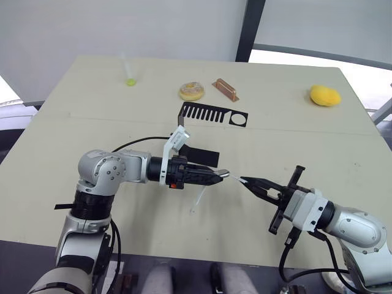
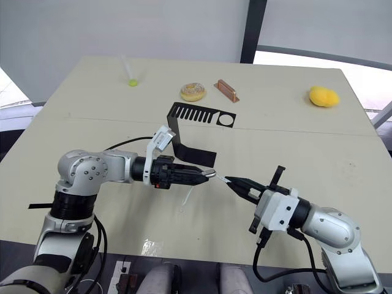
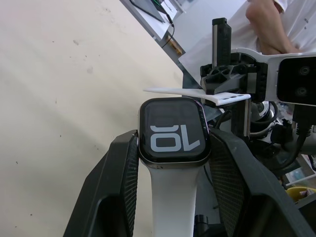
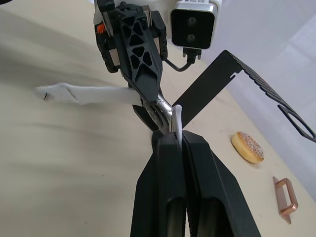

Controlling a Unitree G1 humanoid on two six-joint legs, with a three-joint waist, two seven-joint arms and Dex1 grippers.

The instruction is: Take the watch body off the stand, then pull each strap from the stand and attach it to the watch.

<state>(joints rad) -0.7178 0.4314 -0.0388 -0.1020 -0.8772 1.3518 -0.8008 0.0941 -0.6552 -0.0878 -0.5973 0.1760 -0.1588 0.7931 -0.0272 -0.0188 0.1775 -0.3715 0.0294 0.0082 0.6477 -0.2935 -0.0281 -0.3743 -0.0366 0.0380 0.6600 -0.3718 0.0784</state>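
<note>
The right claw is pinching the 2nd strap end-on toward the watch, which the left claw is clamping with 1 strap already hanging from it. The last attachment is under way; next, the strap end needs lining up with the watch's slot. Beyond, the stand is sitting bare on the worktop.

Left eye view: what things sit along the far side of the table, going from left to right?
Clear tube with a green end → doughnut → copper-coloured bar → yellow sponge.
</note>
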